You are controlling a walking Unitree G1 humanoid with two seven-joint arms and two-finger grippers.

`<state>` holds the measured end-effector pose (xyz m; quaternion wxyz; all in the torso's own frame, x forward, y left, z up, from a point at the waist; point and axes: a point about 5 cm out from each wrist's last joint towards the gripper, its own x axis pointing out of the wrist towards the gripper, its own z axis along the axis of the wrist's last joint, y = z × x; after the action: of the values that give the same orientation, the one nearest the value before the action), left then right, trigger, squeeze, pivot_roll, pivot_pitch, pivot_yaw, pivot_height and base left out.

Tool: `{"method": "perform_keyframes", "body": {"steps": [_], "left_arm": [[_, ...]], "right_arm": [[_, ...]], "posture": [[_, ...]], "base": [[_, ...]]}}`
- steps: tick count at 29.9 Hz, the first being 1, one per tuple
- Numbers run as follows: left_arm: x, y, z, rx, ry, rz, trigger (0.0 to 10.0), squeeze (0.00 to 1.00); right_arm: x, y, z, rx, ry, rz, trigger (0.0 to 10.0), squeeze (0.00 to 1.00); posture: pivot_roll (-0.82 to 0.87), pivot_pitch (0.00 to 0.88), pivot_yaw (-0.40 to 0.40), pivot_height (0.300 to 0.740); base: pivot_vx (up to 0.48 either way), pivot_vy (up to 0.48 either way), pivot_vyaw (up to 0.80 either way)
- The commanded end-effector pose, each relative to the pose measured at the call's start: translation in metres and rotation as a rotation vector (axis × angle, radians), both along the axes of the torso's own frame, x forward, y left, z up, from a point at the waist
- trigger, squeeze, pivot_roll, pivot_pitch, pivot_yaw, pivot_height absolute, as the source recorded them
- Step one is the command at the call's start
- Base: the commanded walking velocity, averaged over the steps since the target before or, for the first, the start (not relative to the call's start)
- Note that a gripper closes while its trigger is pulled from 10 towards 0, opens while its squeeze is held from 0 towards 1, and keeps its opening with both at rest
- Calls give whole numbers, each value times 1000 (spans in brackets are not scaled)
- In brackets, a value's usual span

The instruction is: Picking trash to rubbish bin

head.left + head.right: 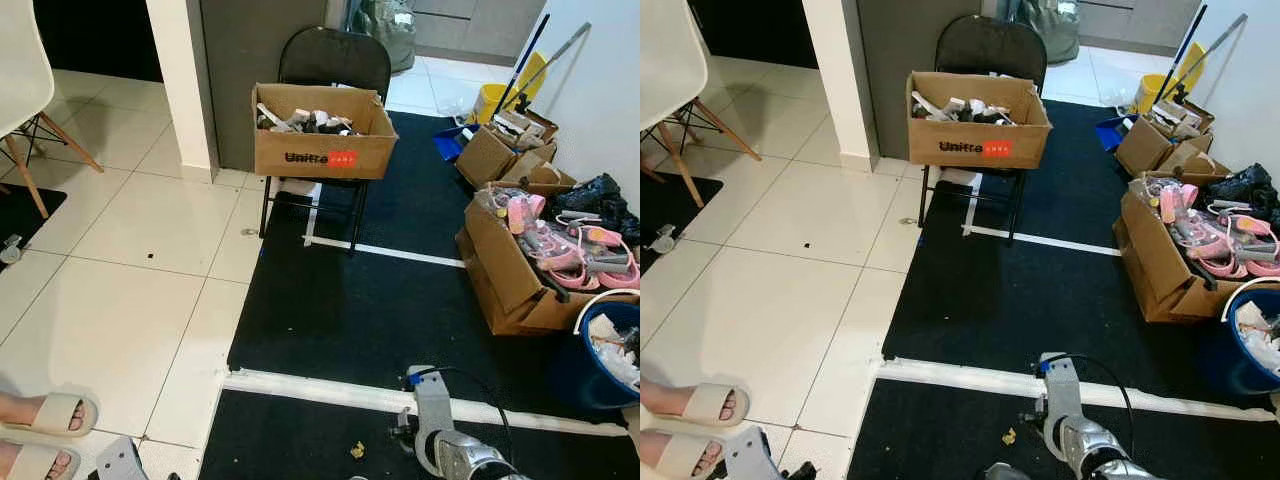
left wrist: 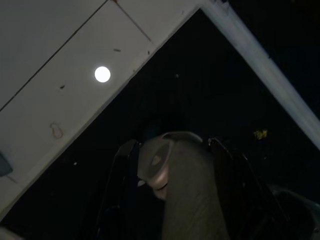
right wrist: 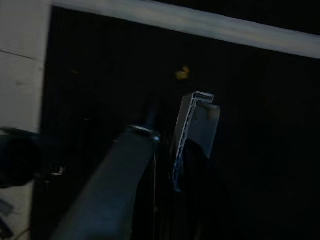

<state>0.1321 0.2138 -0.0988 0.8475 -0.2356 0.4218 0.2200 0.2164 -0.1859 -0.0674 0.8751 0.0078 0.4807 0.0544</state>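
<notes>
A small yellow scrap (image 1: 357, 450) lies on the black mat (image 1: 340, 300) at 6 o'clock, near the white tape line (image 1: 320, 388). The blue bin (image 1: 590, 370) sits at 4 o'clock, cut off by the edge. The right gripper (image 3: 165, 150) is squeezed shut on a flat pale piece (image 3: 195, 125). The left gripper (image 2: 175, 170) is dark; its fingers are too hard to make out.

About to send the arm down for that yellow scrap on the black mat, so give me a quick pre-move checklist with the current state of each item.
1. Target located: small yellow scrap lies on the black mat, just this side of the white strip. Ok.
2. Right gripper free to pick: its fingers pinch a flat grey plastic piece. Not ok.
3. Left gripper free: too dark to judge. Cannot tell.
4. Bin in sight: blue bin, holding trash, stands at the mat's right side. Ok.
5. Person's sandalled feet on the tiles to the left, apart from the scrap. Ok.
</notes>
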Motion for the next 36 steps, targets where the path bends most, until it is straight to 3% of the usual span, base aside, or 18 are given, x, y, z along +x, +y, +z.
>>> {"method": "perform_keyframes", "body": {"steps": [1, 11, 18, 20, 21, 24, 28, 36], "left_arm": [[-8, 0, -3, -10, 38, 5, 10000, 0], [-13, -5, -6, -66, 59, 50, 10000, 0], [-19, 3, -7, -52, 82, 45, 10000, 0], [-20, 5, -7, -25, 102, 14, 10000, 0], [-21, 7, -7, 22, 134, -13, 10000, 0], [-22, 8, -7, 38, 147, -20, 10000, 0], [-17, -8, -9, 55, 166, -25, 10000, 0], [-15, -26, -10, 17, 151, -101, 10000, 0]], "right_arm": [[-5, 7, -4, -11, 21, 7, 10000, 0], [-8, 27, -7, 40, 37, 45, 10000, 0], [-7, 31, -7, 124, 55, -45, 10000, 0], [-5, 27, -5, 113, 54, -39, 10000, 0], [-1, 20, -3, 50, 38, 1, 10000, 0], [1, 18, -2, 21, 31, 18, 10000, 0], [1, 20, -2, -78, -1, 65, 10000, 0], [-9, 32, -9, 14, 34, 19, 10000, 0]], "posture": [[133, 70, -55, 740], [128, 79, -60, 740], [131, 82, -66, 740], [131, 82, -66, 740], [132, 83, -65, 740], [132, 83, -65, 740], [126, 87, -64, 740], [122, 84, -59, 740]], "base": [[0, 0, 0], [0, 0, 0], [0, 0, 0], [0, 0, 0], [0, 0, 0], [0, 0, 0], [0, 0, 0], [0, 0, 0]]}}
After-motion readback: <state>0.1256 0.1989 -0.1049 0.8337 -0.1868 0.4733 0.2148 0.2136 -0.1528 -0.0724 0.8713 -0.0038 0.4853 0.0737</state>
